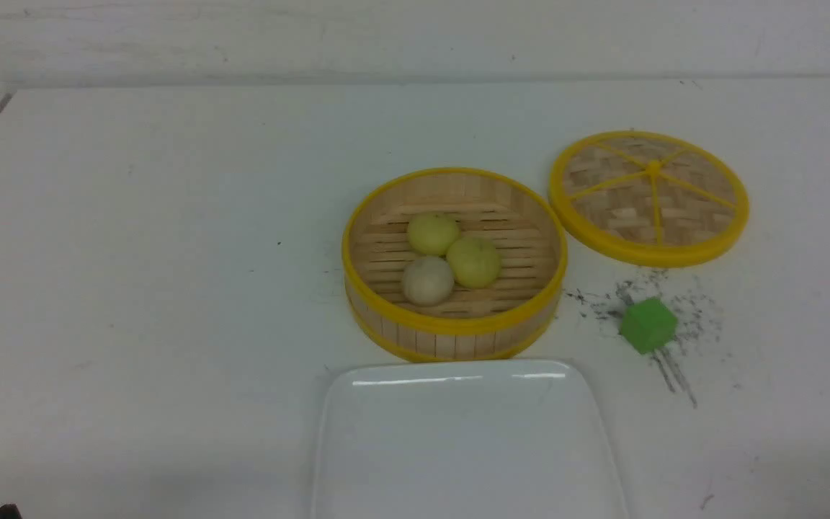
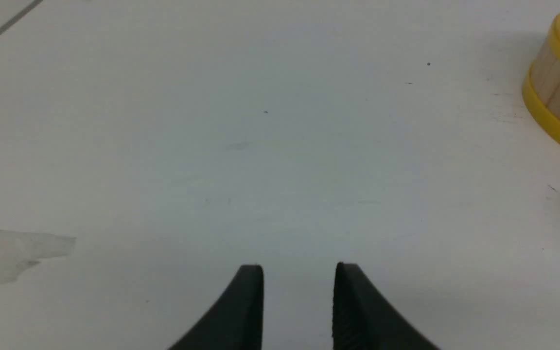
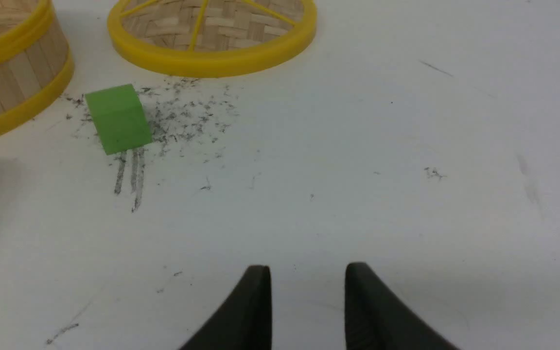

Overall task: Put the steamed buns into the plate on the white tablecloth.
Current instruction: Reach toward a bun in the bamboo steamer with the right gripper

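I count 3 steamed buns (image 1: 472, 262): 2 pale yellow, 1 off-white. Also 1 steamer basket (image 1: 451, 339), 1 woven lid (image 1: 649, 198), 1 green cube (image 1: 647, 325) & 1 plate (image 1: 465, 447). Plus left gripper (image 2: 299, 272) & right gripper (image 3: 307, 272), so 2 on my wrist cams.

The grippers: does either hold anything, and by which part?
Nothing is held. The left gripper and right gripper are open and empty; all three buns sit in the steamer basket.

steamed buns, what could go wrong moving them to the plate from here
1. The three steamed buns huddle together inside the steamer basket, so a grasp on one may shove or squash its neighbours.
2. The basket's wall stands between them and the plate; a low carry could clip its rim.
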